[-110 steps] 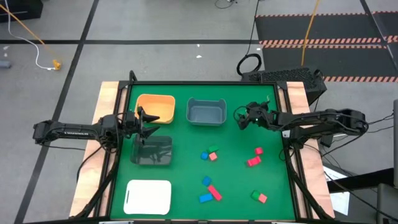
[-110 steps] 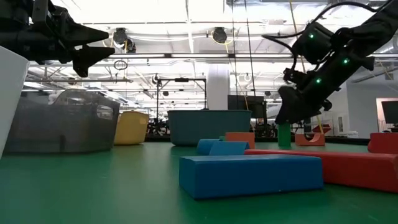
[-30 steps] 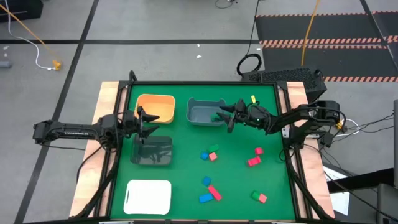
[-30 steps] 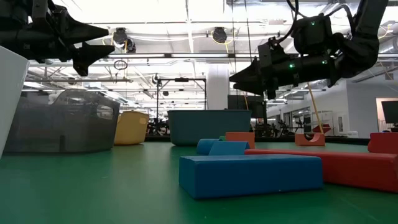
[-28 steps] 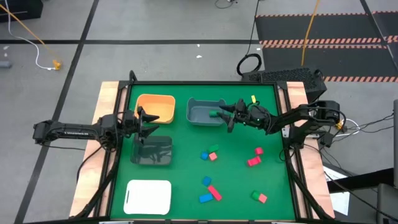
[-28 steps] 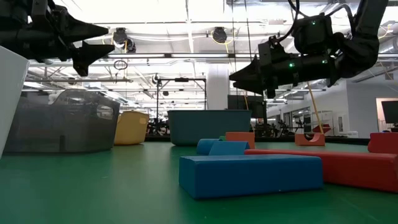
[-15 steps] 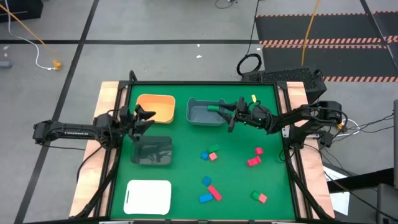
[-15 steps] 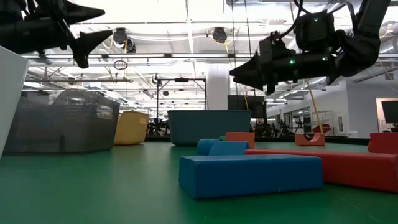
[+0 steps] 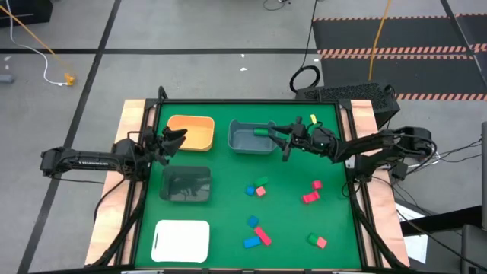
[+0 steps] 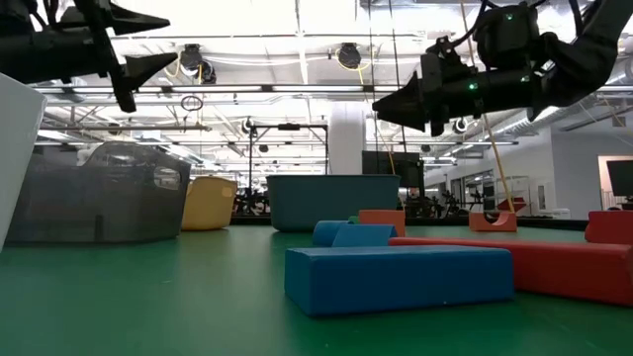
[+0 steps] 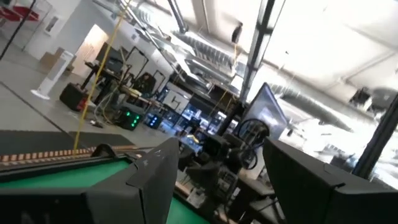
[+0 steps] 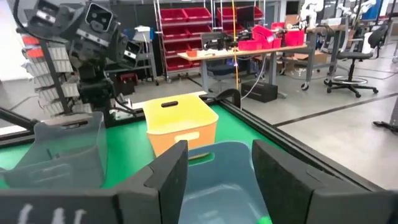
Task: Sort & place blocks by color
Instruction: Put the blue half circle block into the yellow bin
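Observation:
Several small blocks lie flat on the green table: a blue, green and pink group (image 9: pixel 256 188), a pink (image 9: pixel 316 184) and a red one (image 9: pixel 309 198), and blue, red and green ones near the front (image 9: pixel 259 234). One green block (image 9: pixel 261 132) lies inside the grey-blue bin (image 9: pixel 252 144), also visible as the green block (image 12: pixel 264 219) in the right wrist view. My right gripper (image 9: pixel 281 141) hangs open above that bin's right rim, nothing between its fingers (image 12: pixel 177 171). My left gripper (image 9: pixel 173 138) is open and tipped upward beside the orange bin (image 9: pixel 190 132).
A clear dark bin (image 9: pixel 186 185) stands in front of the orange bin, and a white flat tray (image 9: pixel 182 240) lies at the near left. In the low view a blue bar (image 10: pixel 396 277) and a red bar (image 10: pixel 554 262) lie close to the camera. Wooden rails edge the table.
My left gripper has tipped its fingers upward and rolled, swinging from over the clear bin toward the orange bin. My right gripper has risen well up and swung left to the grey-blue bin.

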